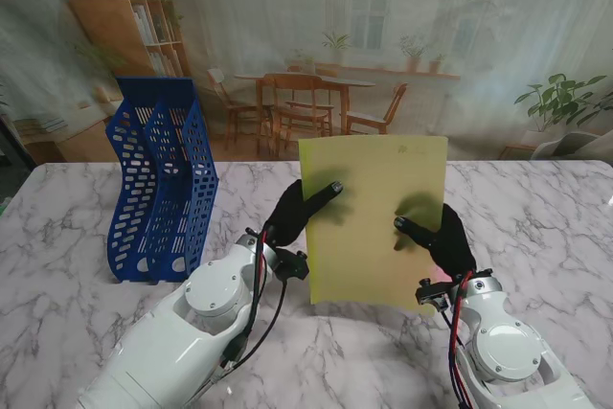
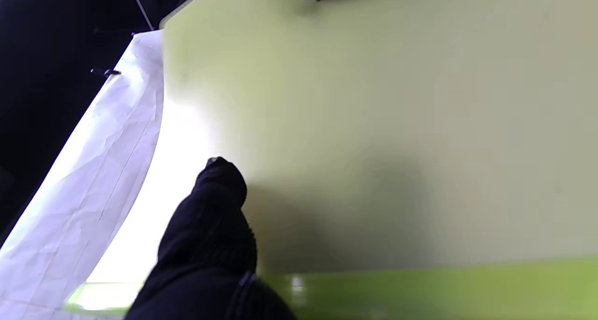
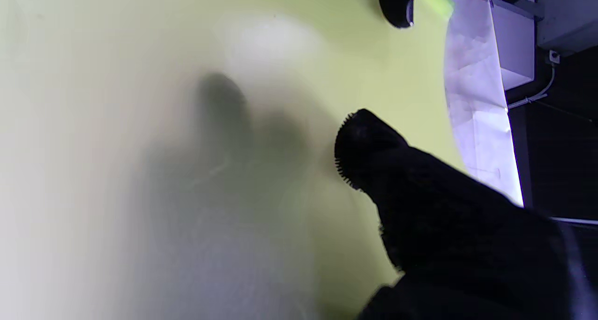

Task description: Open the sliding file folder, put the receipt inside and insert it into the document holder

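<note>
Now both hands, left hand (image 1: pixel 292 215) and right hand (image 1: pixel 442 237), are pinching the folder (image 1: pixel 375 217) upright; the holder (image 1: pixel 161 193) is sitting at nine o'clock, so the floppy sheet is risking buckling or slipping en route.

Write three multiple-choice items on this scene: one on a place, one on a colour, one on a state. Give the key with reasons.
1. Where does the document holder stand in the stand's view?
A. left of the folder
B. right of the folder
C. nearer to me than both arms

2. What colour is the file folder?
A. red
B. yellow-green
C. black

3. How is the folder being handled?
A. lying untouched
B. held by the left hand and right hand together
C. already in the holder

Key: 1 A, the blue holder is at the table's left. 2 B, its sheet is yellow-green. 3 B, both black-gloved hands grip it, one at each side.
</note>
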Controlling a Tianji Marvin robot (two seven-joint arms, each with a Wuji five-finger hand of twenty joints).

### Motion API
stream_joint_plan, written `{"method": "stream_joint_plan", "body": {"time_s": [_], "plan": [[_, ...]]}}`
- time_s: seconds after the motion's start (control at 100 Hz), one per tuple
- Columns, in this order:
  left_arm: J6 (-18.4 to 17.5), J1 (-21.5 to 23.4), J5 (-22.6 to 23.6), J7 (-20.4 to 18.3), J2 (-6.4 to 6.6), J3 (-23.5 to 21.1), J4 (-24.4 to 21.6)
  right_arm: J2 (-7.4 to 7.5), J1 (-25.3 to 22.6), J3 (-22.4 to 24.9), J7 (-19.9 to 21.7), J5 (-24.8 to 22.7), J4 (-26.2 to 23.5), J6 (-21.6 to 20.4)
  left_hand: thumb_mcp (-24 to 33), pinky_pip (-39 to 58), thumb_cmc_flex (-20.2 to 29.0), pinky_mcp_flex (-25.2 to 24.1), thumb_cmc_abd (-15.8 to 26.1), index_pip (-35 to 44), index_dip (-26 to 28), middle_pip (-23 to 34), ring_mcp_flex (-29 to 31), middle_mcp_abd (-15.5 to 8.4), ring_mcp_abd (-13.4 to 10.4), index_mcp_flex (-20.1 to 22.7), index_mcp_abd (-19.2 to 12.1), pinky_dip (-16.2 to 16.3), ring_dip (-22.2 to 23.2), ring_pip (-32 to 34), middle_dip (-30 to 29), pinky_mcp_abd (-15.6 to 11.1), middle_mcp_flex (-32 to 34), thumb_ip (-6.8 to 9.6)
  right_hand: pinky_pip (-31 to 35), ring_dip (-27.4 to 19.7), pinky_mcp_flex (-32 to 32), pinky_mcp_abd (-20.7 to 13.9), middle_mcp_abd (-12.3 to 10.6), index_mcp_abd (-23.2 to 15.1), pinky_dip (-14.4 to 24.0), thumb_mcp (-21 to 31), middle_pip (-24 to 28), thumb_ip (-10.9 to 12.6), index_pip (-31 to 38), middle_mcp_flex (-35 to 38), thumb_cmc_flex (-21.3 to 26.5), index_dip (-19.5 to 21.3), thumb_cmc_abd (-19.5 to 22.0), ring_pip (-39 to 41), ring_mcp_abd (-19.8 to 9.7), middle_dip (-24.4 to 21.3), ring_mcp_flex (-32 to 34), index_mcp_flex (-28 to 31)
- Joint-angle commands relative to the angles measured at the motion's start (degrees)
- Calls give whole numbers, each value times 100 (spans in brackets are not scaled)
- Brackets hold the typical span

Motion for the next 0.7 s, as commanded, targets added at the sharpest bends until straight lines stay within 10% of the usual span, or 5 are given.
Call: {"method": "stream_joint_plan", "body": {"time_s": [0.0, 0.69], "plan": [[12, -58, 217, -87, 16, 4, 45, -63, -45, 8, 4, 100, -89, -49, 65, -190, -40, -139, -164, -361, -248, -157, -233, 23, 142, -370, -74, 4, 104, -141, -111, -217, -514, 163, 210, 262, 115, -205, 14, -481, 87, 593, 240, 80, 514, 121, 482, 235, 102, 973, -86, 103, 437, 372], [-233, 166, 362, 615, -51, -431, -57, -171, 62, -92, -421, 152, -13, -166, 686, 190, 1005, 363, 40, 1195, 554, 244, 476, -425, -133, 1256, -436, 136, 58, 90, -42, -181, 1129, -123, 358, 340, 227, -146, 49, -495, 242, 614, 341, 60, 543, 118, 478, 299, 143, 1339, -45, 227, 422, 357]]}}
